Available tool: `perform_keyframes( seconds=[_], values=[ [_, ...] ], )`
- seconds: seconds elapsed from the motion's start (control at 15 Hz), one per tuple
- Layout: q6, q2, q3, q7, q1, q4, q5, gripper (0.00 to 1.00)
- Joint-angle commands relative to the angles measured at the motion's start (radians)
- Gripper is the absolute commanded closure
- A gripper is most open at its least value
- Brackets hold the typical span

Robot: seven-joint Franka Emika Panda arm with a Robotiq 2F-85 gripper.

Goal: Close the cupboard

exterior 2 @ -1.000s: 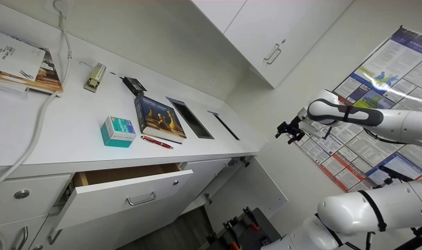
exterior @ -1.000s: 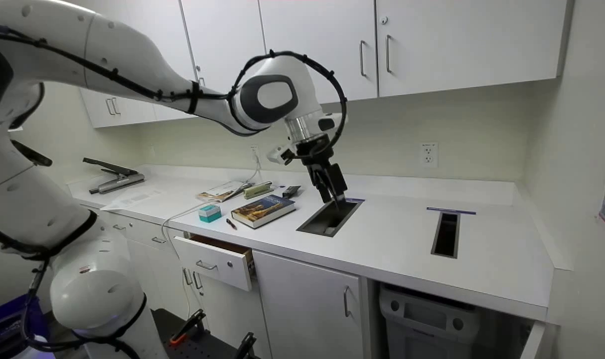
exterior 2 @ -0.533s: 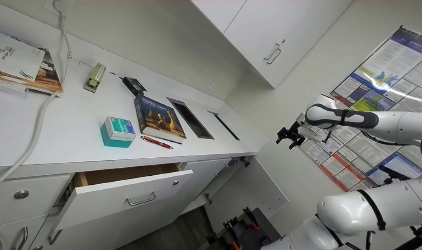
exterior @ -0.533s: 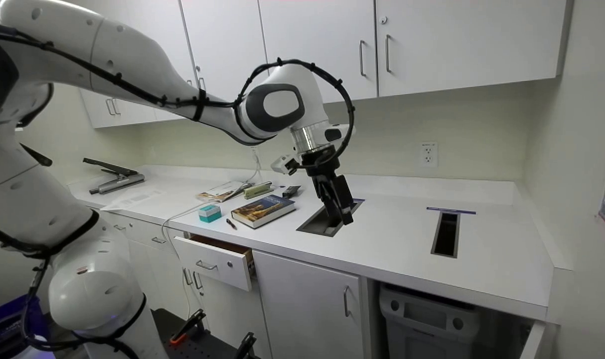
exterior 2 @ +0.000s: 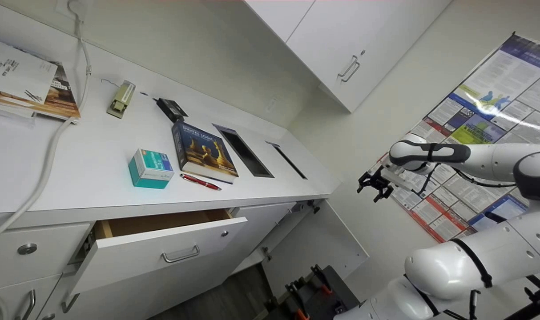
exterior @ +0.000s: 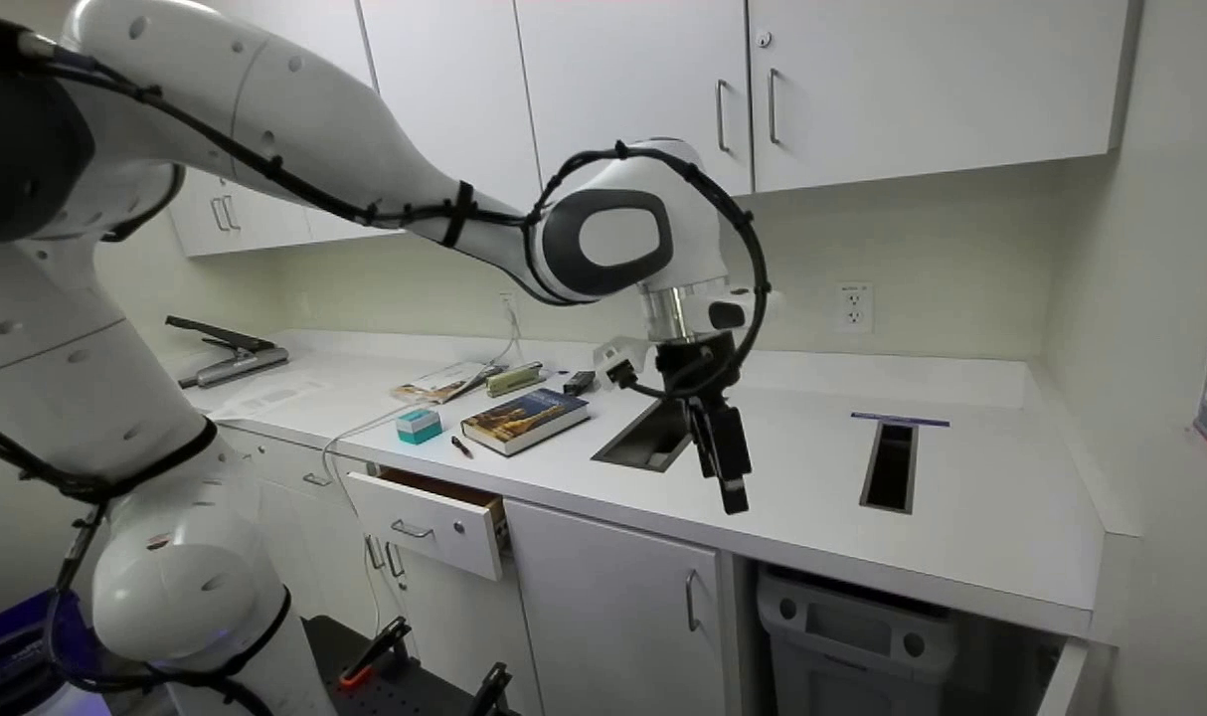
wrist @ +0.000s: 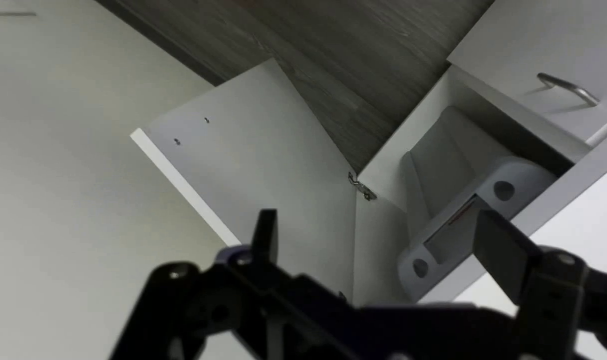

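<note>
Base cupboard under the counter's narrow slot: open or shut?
Open: in the wrist view, the door of the cupboard stands swung out, exposing the grey container inside.

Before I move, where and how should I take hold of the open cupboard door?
Probably grip the door by its top edge, near the corner away from the hinges, lowering the open gripper from above to straddle it: in the wrist view that edge is thin and exposed. Its handle does not show.
</note>
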Motion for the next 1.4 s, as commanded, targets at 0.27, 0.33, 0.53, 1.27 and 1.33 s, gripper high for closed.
perform_keyframes(
  seconds=[0.27, 0.33, 0.53, 1.27, 1.33],
  values=[
    [0.166, 0.329, -0.147, 0.04, -0.067, 0.139, 0.264, 0.0],
    [0.221, 0.368, -0.157, 0.051, -0.075, 0.147, 0.297, 0.0],
    [0.367, 0.484, -0.185, 0.142, -0.085, 0.173, 0.334, 0.0],
    [0.273, 0.616, -0.188, 0.199, -0.13, 0.318, 0.48, 0.0],
    [0.248, 0.645, -0.184, 0.203, -0.148, 0.351, 0.509, 0.0]
  ],
)
